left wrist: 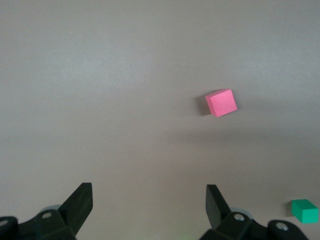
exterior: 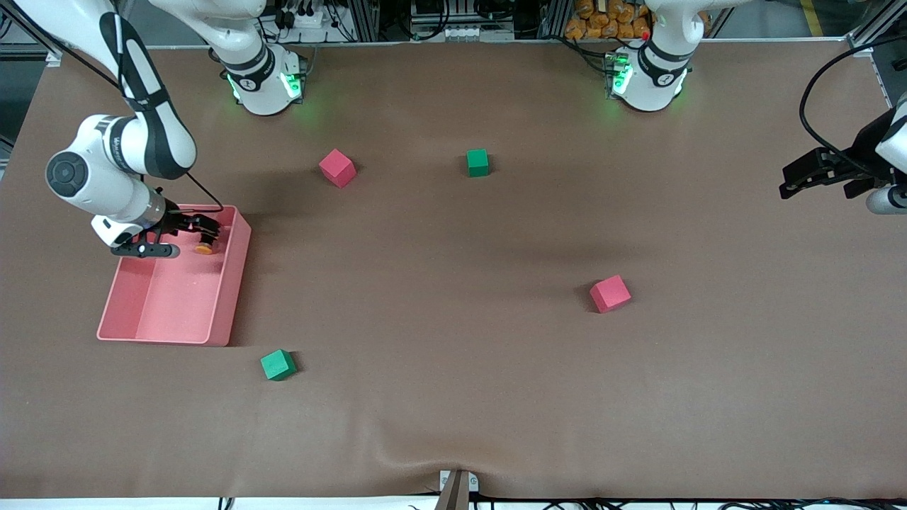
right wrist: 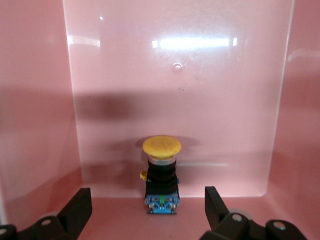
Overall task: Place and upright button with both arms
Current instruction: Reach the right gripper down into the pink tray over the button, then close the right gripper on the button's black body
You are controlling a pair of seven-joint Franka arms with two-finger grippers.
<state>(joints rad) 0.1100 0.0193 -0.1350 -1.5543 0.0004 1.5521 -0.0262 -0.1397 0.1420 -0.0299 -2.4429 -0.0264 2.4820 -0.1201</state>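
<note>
Two white arms work at a brown table point(exterior: 453, 397). At the right arm's end of the table stands a pink bin point(exterior: 230, 283), and the right gripper point(exterior: 202, 230) reaches down into the part of it farthest from the front camera. Its fingers point(right wrist: 75, 210) are spread wide and grasp nothing. The button point(exterior: 205, 248) lies inside the bin, on the bin floor just beside the gripper's tips; in the right wrist view the button point(right wrist: 161, 172) lies on its side between the two spread fingers without touching either, its orange cap pointing away from the gripper and its bluish end toward it.

One arm waits: the left arm holds off at its own end of the table, with the left gripper point(exterior: 815, 173) up in the air over the bare tabletop. In the left wrist view its fingers point(left wrist: 80, 202) are likewise released and hold nothing.

Four foam cubes sit on the table, well apart from one another: a red cube point(exterior: 336, 168) and a green cube point(exterior: 477, 162) closer to the arm bases, a second red cube point(exterior: 610, 293) toward the left arm's end and nearer the front camera, and a second green cube point(exterior: 278, 365) just beside the bin's nearest corner
</note>
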